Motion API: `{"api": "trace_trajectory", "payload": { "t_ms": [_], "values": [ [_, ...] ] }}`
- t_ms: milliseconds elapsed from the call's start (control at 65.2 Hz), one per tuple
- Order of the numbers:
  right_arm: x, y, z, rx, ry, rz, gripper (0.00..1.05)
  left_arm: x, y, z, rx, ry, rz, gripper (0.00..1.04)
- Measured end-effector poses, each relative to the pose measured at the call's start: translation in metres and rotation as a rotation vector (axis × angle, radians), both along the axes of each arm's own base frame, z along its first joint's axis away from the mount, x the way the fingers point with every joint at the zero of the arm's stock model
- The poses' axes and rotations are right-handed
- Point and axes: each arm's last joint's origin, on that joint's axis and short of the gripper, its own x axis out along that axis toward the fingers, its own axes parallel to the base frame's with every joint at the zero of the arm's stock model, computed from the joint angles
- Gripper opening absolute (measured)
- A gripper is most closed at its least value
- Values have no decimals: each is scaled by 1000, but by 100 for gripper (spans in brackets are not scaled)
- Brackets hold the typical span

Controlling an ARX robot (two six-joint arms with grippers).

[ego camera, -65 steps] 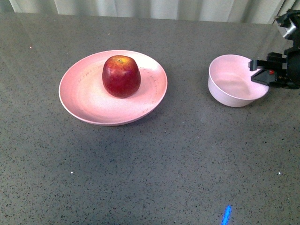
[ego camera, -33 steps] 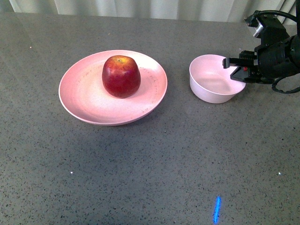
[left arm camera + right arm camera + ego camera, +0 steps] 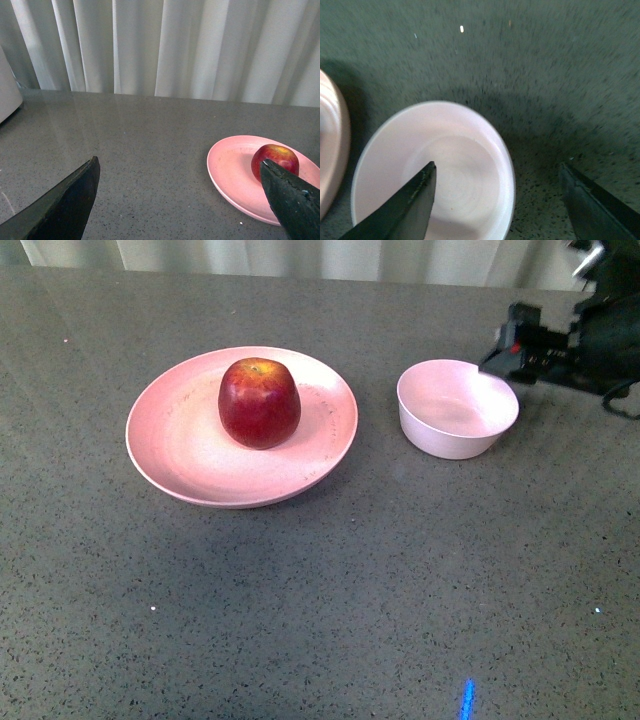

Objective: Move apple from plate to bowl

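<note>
The dark-red apple (image 3: 259, 402) sits upright on the wide pink plate (image 3: 165, 470) at centre left. The small pale bowl (image 3: 457, 408) stands empty to the right of the plate, a small gap between them. My right gripper (image 3: 510, 348) is open and empty, at the bowl's far right rim. In the right wrist view its jaws (image 3: 498, 165) straddle the bowl's rim (image 3: 485, 125), one finger (image 3: 405, 210) over the bowl's inside. My left gripper (image 3: 179, 165) is open and empty over bare table, with the apple (image 3: 275, 156) and plate (image 3: 230, 170) off to one side.
Pale curtains (image 3: 175, 45) hang behind the grey speckled table (image 3: 330, 600). A white object (image 3: 7, 90) shows at the edge of the left wrist view. The plate's edge (image 3: 332, 135) shows beside the bowl in the right wrist view.
The bowl has slid left, closer to the plate. My right gripper is still at the bowl's right rim.
</note>
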Motion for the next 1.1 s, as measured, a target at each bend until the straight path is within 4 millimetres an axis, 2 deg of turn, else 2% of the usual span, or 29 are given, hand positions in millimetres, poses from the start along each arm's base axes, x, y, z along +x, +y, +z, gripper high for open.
{"api": "trace_trajectory", "payload": {
  "t_ms": [153,184,230,261,322,444,705,1103],
  "values": [
    [-26,-22,51,47,-199,-42,96,0,0,0,0,0,0,96],
    [-31,-25,56,27,-251,-71,95,0,0,0,0,0,0,96],
    [-46,-36,70,-49,-436,-192,86,0,0,0,0,0,0,96],
    [-55,-39,74,-71,-494,-235,83,0,0,0,0,0,0,96],
    [-89,-46,81,-107,-597,-311,71,0,0,0,0,0,0,96],
    [-139,-46,83,-117,-641,-309,50,0,0,0,0,0,0,96],
    [-185,-45,61,-132,-622,-297,2,0,0,0,0,0,0,96],
    [-229,-45,47,-135,-627,-300,2,0,0,0,0,0,0,96]
  ]
}}
